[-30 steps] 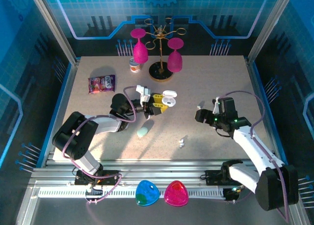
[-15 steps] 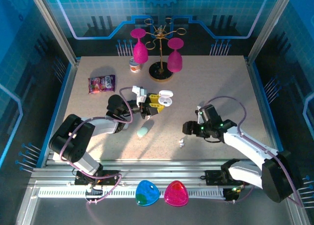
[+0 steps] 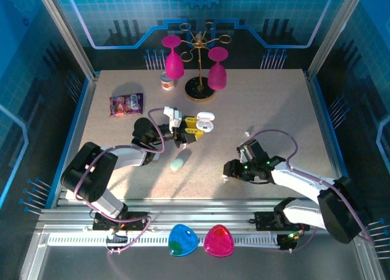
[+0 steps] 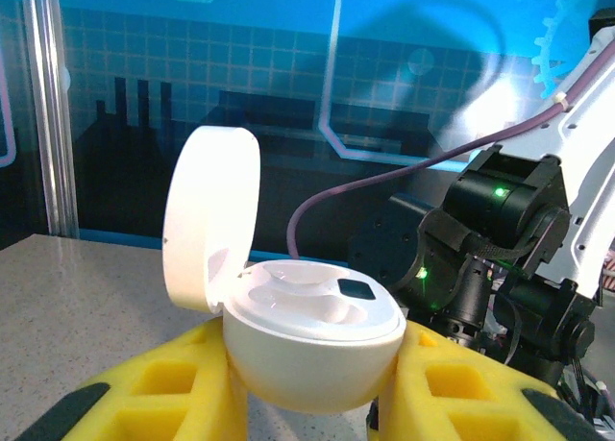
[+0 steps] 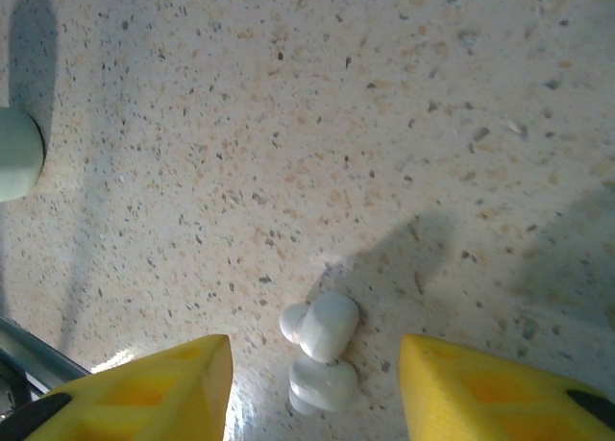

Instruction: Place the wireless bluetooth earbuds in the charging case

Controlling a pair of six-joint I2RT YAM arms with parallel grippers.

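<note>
The white charging case (image 4: pixel 307 335) has its lid (image 4: pixel 207 220) flipped up, and my left gripper (image 4: pixel 312 403) is shut on its rounded body between yellow pads. From above, the case (image 3: pixel 206 122) and left gripper (image 3: pixel 196 131) sit mid-table. Two tiny white earbuds (image 5: pixel 322 355) lie touching each other on the speckled table. My right gripper (image 5: pixel 315 356) is open, one yellow fingertip (image 5: pixel 192 383) on each side of them with clear gaps. In the top view the right gripper (image 3: pixel 227 171) hovers over the earbuds (image 3: pixel 225 180) near the front. Another small white piece (image 3: pixel 247 133) lies farther back.
A mint case (image 3: pixel 177 165) lies left of the earbuds, also at the left edge (image 5: pixel 14 153) of the right wrist view. At the back stand a gold rack (image 3: pixel 200 88) with pink glasses, a small jar (image 3: pixel 167 82) and a snack packet (image 3: pixel 126 103). Blue (image 3: pixel 182 240) and pink (image 3: pixel 219 241) pieces rest on the front rail.
My right gripper has swung left and toward the front, coming down over the earbuds, and its jaws have narrowed. The left gripper shifted slightly left with the case.
</note>
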